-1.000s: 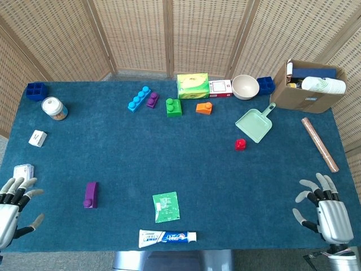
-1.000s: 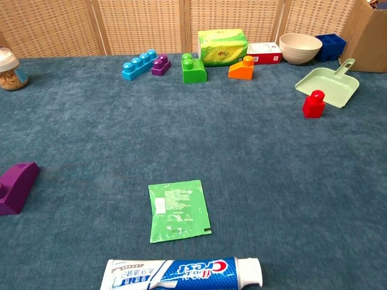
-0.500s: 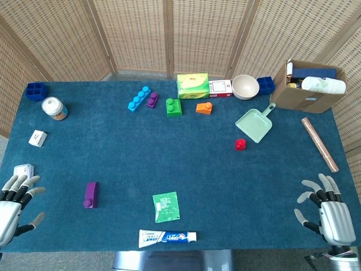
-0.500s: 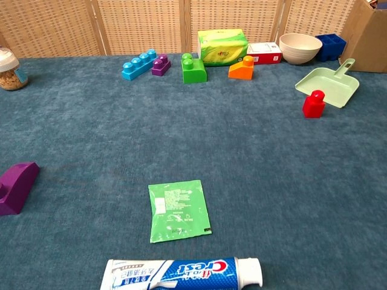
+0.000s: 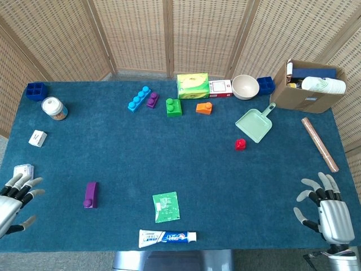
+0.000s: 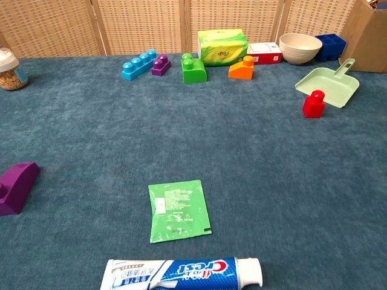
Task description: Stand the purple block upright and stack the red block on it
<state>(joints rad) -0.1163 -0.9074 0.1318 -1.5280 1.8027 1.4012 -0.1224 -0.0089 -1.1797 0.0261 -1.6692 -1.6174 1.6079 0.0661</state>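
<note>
- So far we hold nothing: our left hand (image 5: 14,197) and right hand (image 5: 327,212) are above the near table corners, fingers spread
- Stud up near our left hand is the purple block (image 5: 90,195); the red block (image 5: 240,144) stands well apart, just beside the green dustpan (image 5: 255,125)
- We judge the left hand should pinch the purple block's long sides and stand it upright, clear of the green sachet (image 5: 166,206)

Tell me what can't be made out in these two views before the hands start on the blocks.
- Purple block: chest view, cut by the left edge.
- Left hand: head view, cut by the left edge; absent from chest view.
- Right hand: head view only, at the bottom edge.
- Cardboard box contents: head view, mostly hidden by its walls.
- Toothpaste: chest view, clipped by the bottom edge.
</note>
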